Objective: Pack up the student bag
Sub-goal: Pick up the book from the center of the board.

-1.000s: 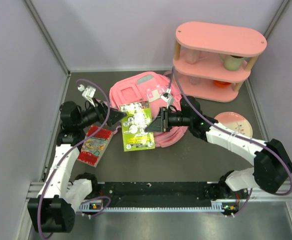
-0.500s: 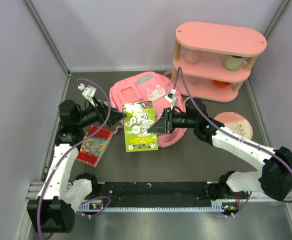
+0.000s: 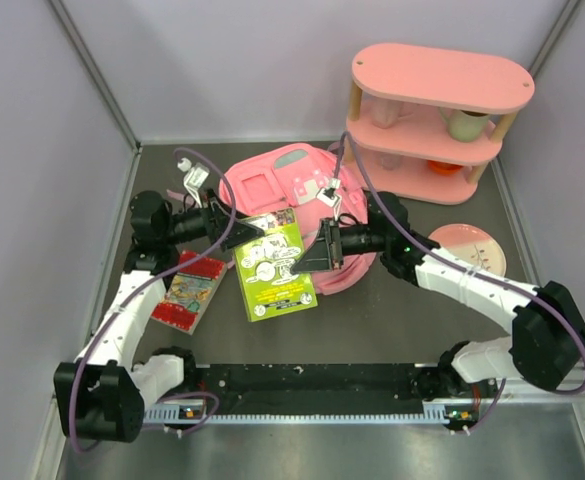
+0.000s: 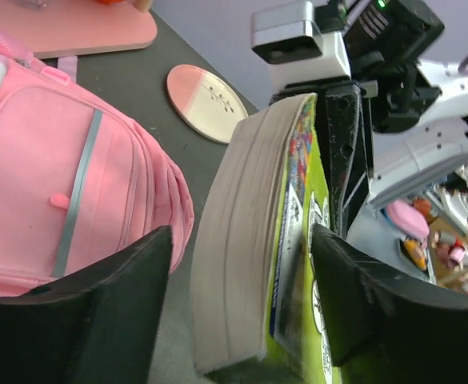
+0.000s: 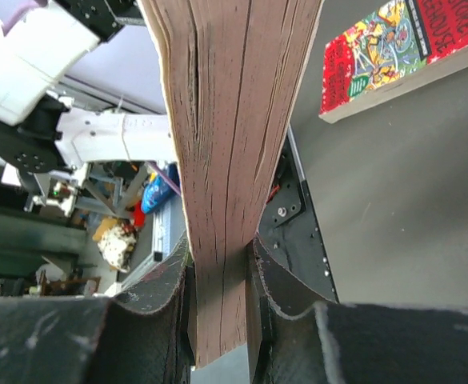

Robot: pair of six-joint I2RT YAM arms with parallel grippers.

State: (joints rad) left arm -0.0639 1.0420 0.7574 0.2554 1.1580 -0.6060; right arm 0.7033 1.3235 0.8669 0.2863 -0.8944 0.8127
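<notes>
The student bag (image 3: 290,185), a pink backpack, lies flat at the table's middle back; it also shows in the left wrist view (image 4: 50,184). My right gripper (image 3: 324,246) is shut on the right edge of a thick green-covered book (image 3: 275,266) and holds it in front of the bag. In the right wrist view my right gripper (image 5: 222,288) pinches the book's page edge (image 5: 230,120). My left gripper (image 3: 240,232) is open at the book's left upper edge. In the left wrist view my left gripper (image 4: 242,308) straddles the book (image 4: 246,240) with a gap on the left side.
A red book (image 3: 188,290) lies flat at the left, also in the right wrist view (image 5: 386,52). A pink oval shelf unit (image 3: 437,120) stands at the back right. A pink plate (image 3: 467,248) lies right of the bag, also in the left wrist view (image 4: 206,92).
The green book has tilted and come lower and leftward in my right gripper. My left gripper has moved up and right, and its open jaws now straddle the book's left edge.
</notes>
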